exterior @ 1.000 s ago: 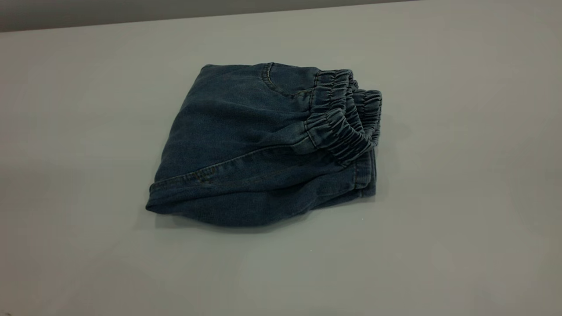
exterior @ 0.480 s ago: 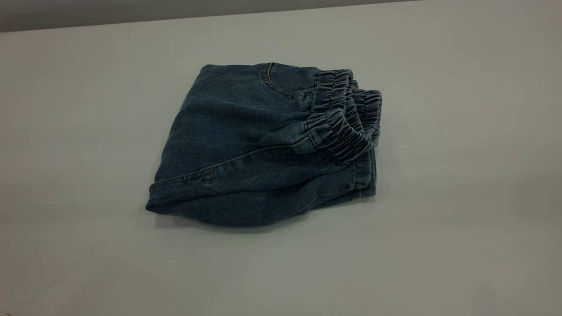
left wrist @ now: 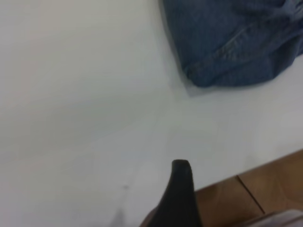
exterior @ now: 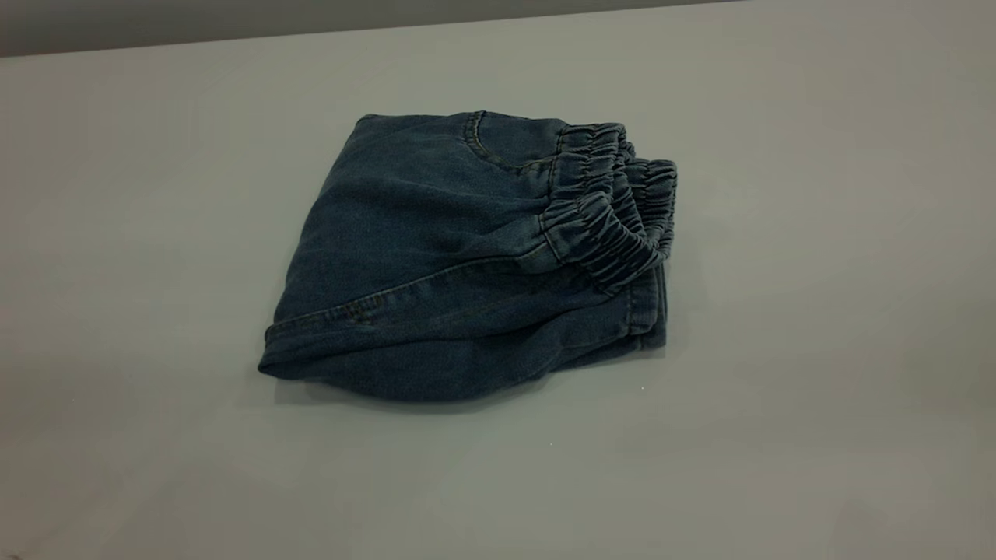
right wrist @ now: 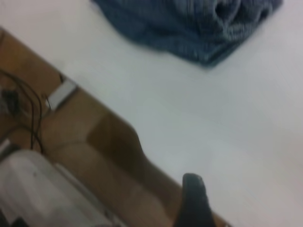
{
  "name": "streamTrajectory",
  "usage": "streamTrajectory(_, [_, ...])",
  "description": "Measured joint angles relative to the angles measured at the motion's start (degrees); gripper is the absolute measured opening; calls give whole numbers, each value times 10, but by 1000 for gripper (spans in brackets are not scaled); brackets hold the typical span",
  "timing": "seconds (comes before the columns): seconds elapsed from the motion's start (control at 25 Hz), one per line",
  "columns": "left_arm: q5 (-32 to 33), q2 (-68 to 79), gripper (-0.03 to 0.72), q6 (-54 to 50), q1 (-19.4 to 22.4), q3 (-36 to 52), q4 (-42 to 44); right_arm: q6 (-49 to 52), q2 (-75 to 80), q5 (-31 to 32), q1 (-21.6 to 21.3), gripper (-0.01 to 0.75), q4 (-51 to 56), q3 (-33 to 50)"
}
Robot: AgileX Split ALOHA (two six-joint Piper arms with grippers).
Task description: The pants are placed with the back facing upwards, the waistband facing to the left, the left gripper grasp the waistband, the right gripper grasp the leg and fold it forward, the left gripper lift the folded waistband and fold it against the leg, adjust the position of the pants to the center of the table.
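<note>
Lying folded: pants (exterior: 467, 257) on grey table (exterior: 817, 311), wooden floor (right wrist: 71, 127) beyond.

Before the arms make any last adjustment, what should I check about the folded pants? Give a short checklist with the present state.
1. Pants folded into a compact bundle: ok.
2. Waistband lies on top of the folded leg: ok.
3. Bundle sits near the centre of the table: ok.
4. Both grippers are clear of the cloth: ok, the left finger and the right finger are over the table edge.
5. Grippers open or shut: cannot tell.
</note>
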Motion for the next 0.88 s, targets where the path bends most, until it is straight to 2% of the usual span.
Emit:
streamTrajectory(0.12, [-13, 0, 581, 10, 0, 0, 0, 0, 0, 7, 0, 442, -1, 4])
streamTrajectory(0.8, [3, 0, 581, 12, 0, 3, -1, 0, -1, 6, 0, 442, 3, 4])
streamTrajectory(0.88, [3, 0, 581, 12, 0, 3, -1, 0, -5, 6, -13, 442, 6, 4])
